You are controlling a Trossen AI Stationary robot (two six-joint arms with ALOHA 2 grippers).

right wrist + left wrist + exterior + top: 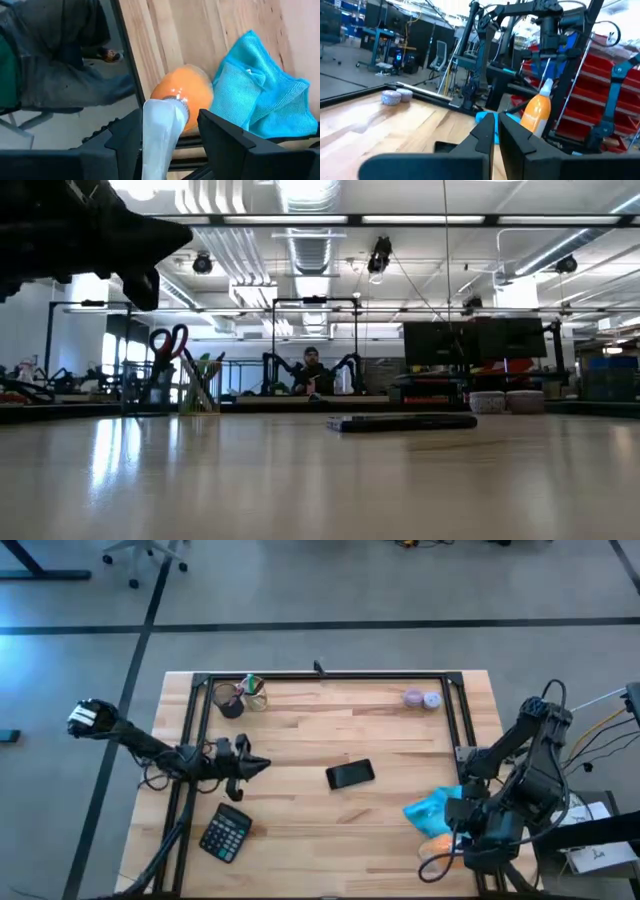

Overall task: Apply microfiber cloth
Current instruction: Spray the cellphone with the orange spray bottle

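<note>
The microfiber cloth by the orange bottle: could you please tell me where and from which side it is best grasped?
Probably best to pinch the microfiber cloth at a raised fold on the side away from the orange bottle, coming down from above. It lies crumpled on the table with folds standing up, and the bottle stands against one edge. The right gripper hangs open over the bottle's top; the left gripper waits, shut, across the table.
</note>
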